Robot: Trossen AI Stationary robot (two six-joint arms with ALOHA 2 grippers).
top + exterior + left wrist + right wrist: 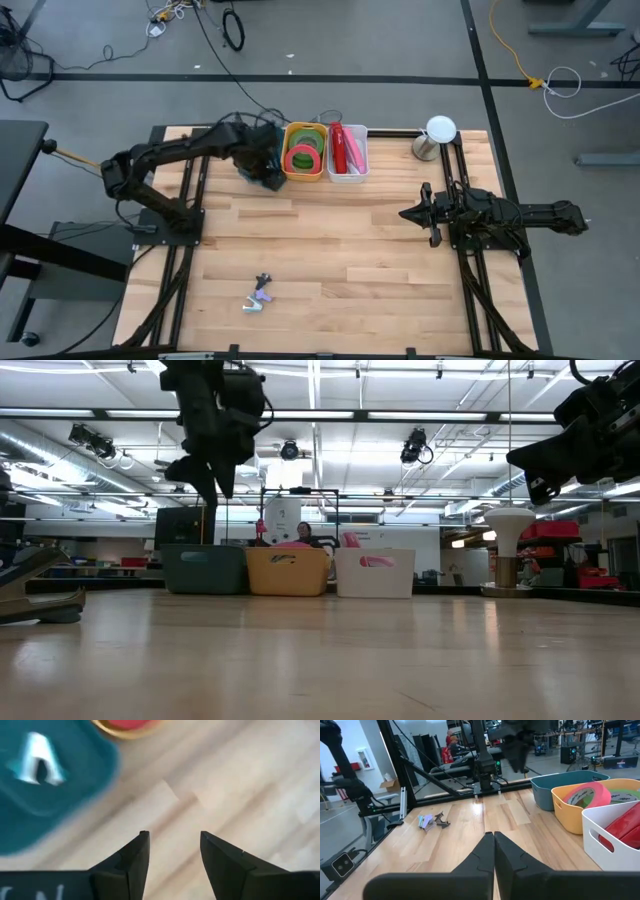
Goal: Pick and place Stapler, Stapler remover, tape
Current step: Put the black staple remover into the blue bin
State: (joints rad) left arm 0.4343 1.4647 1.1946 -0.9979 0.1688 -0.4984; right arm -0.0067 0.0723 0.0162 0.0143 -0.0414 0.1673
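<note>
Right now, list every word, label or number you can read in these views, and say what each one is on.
Nothing reads in full.
Front labels on the teal bin, the yellow bin and the white bin: too blurred to read.
Print inside the core of the pink tape roll: too small to read.
White lettering on the body of the left gripper: cut off, only something like "N" shows.

At upper centre of the overhead frame, a teal bin (262, 170), a yellow bin (305, 172) holding pink and green tape (303, 156), and a white bin (347, 174) with a red stapler (340, 147) line the pale wooden table (330, 250).
</note>
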